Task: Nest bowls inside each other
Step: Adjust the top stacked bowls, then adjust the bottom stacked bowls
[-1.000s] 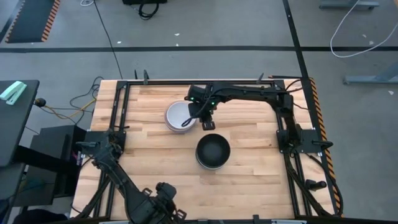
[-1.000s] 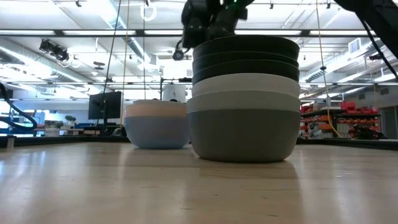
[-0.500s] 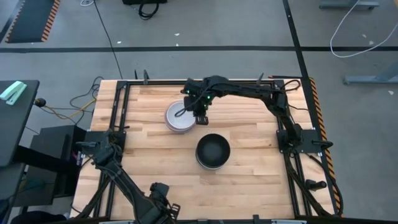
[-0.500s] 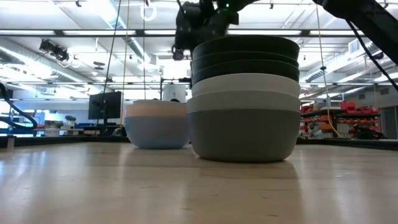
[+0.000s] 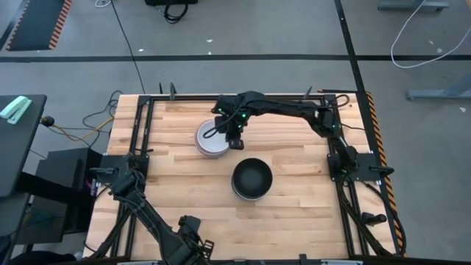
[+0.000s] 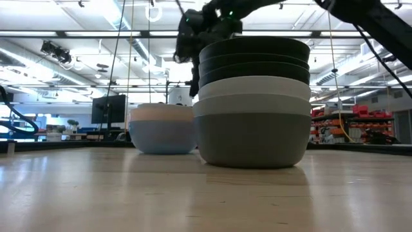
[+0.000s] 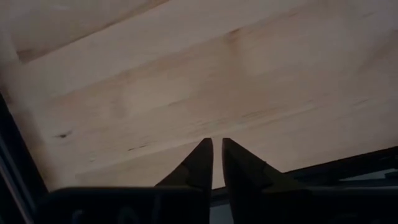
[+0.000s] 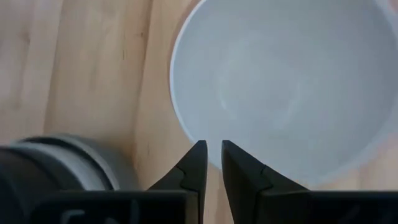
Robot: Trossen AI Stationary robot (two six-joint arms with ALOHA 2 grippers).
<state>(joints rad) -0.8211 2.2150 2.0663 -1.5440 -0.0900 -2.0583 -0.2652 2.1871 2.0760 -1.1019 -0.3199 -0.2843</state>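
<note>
Just beyond the right claw [image 8: 211, 149], nearly clenched and empty, white bowl [image 8: 280, 81].

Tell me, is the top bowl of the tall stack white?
No, the top bowl of the tall stack is black, seen from above and from the side.

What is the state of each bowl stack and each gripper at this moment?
Tall bowl stack: upright on the table, black bowls nested on top, then white, grey at the bottom.
Small bowl stack: upright, white inside, blue bowl lowest, apart from the tall stack.
Right gripper: over the small stack's rim, fingers nearly together, holding nothing.
Left gripper: at the table's near edge, fingers nearly together, empty.
</note>
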